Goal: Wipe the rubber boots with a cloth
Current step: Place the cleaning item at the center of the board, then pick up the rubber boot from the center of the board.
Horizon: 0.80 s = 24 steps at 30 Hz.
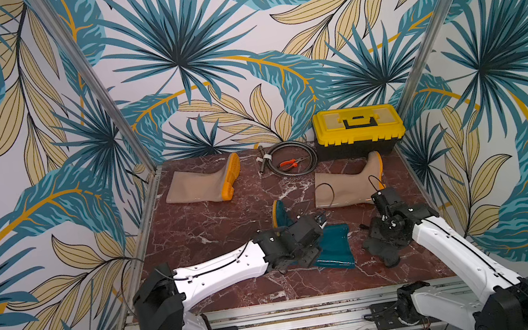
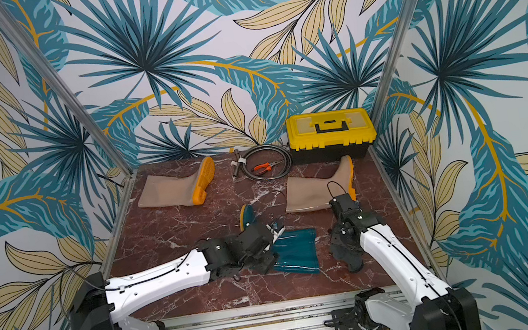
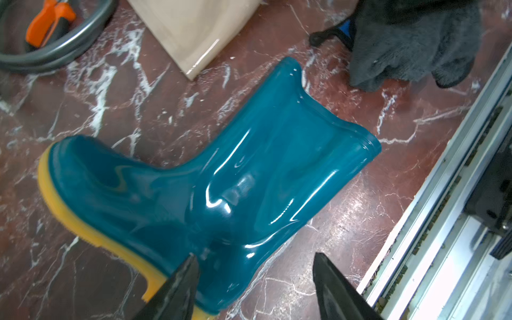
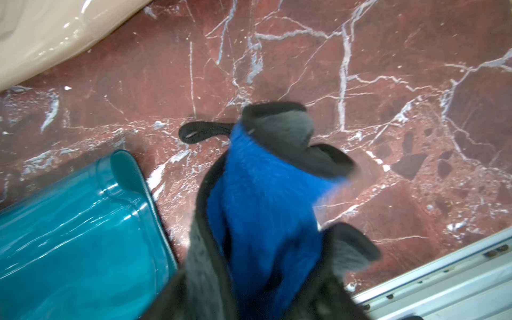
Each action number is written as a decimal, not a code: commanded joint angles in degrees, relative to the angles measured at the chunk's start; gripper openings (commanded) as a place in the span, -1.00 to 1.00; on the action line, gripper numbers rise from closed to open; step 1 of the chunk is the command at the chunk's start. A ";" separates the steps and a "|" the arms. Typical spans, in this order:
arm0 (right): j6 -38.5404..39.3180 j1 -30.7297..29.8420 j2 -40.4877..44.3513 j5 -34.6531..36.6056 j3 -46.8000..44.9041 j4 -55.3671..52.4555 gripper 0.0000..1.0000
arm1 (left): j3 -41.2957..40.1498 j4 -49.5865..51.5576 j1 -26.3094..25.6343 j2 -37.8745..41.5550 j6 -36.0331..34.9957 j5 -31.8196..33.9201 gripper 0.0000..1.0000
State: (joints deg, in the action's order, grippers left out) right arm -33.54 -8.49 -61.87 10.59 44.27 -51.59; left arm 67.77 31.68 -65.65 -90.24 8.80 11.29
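The dark teal rubber boot [image 1: 333, 247] [image 3: 249, 171] lies on its side on the red marble table [image 1: 201, 232]. My left gripper [image 3: 255, 259] hangs just above its heel. It is open: one fingertip is over the boot near the orange sole, the other over bare table. The two beige boots [image 1: 202, 187] [image 1: 347, 188] lie farther back. The cloth [image 1: 383, 251] [image 4: 263, 194], charcoal with a blue side, is bunched right of the teal boot's shaft opening. My right gripper [image 4: 257, 304] is directly over it, its fingers spread wide. The blurred cloth lies loose between them and hides most of them.
A yellow and black toolbox [image 1: 358, 128] stands at the back right. Left of it lie a coiled grey cable [image 1: 312, 162] and orange-handled pliers [image 1: 287, 164]. An aluminium rail [image 1: 277, 309] runs along the table's front edge, and leaf-patterned walls close in three sides.
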 commanded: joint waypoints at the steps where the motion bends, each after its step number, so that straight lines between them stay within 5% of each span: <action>1: -0.22 0.18 2.69 -1.95 0.88 -0.74 0.59 | 3.90 -2.85 -3.41 -4.27 -5.23 2.92 0.40; 10: 1.02 0.23 9.73 1.94 4.42 -4.87 0.69 | 11.37 -5.50 -7.47 -16.63 -13.69 4.07 0.52; 24: -0.22 0.23 9.97 -3.08 1.40 -0.40 0.69 | 17.23 -5.50 -7.58 -28.66 -18.90 0.93 0.54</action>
State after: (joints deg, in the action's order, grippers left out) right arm -33.39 -8.40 -51.96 8.58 47.11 -53.01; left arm 83.02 26.72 -73.08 -117.12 -8.56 12.47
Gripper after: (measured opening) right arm 0.846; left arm 0.771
